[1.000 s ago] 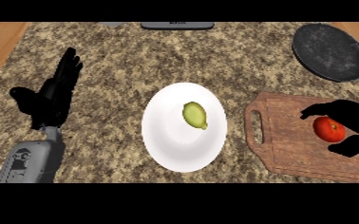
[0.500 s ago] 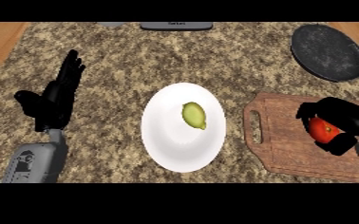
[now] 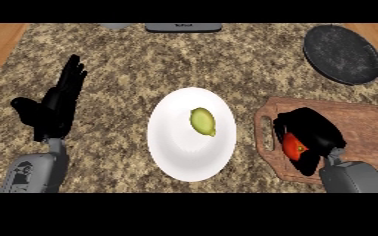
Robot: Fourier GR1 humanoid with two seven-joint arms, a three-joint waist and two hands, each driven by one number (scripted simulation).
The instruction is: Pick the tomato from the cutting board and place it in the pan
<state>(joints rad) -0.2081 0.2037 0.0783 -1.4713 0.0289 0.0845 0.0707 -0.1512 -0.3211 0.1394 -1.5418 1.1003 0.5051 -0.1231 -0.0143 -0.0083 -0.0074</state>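
Single head view, looking steeply down on the counter [image 3: 148,65], centred on the white plate [image 3: 181,150]; forearms enter below it.

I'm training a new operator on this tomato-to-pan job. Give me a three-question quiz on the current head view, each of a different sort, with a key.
1. True or false: the right hand has its fingers curled round the tomato.
2. Multiple choice: where does the yellow-green fruit lie? A) in the pan B) on the white plate C) on the cutting board
3. Fill in: the left hand rests open, fingers up, at the view's ____ side.

Key: 1 true; 2 B; 3 left.
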